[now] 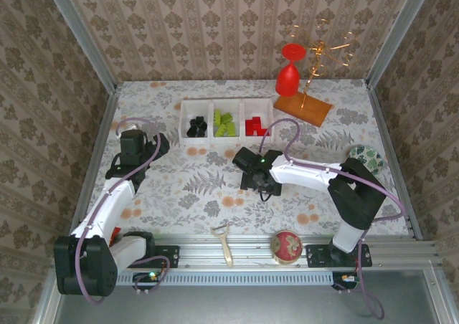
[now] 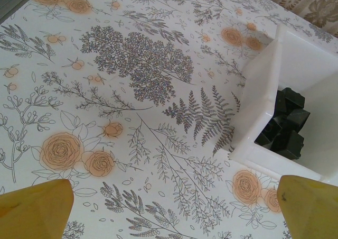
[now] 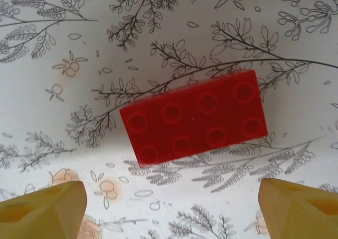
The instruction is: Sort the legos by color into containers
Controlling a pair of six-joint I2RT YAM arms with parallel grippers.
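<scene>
A red lego brick with two rows of studs lies flat on the flowered cloth. My right gripper hovers above it, open, its yellow fingertips near the frame's lower corners and apart from the brick. From above, that gripper sits in front of the containers. These are three joined white bins holding black legos, green legos and red legos. My left gripper is open over bare cloth, just left of the bin with the black legos. From above, it is left of the bins.
A red goblet hangs on a gold wire stand set on a wooden board at the back right. A round red tin and a peeler-like tool lie at the near edge. A patterned dish sits far right.
</scene>
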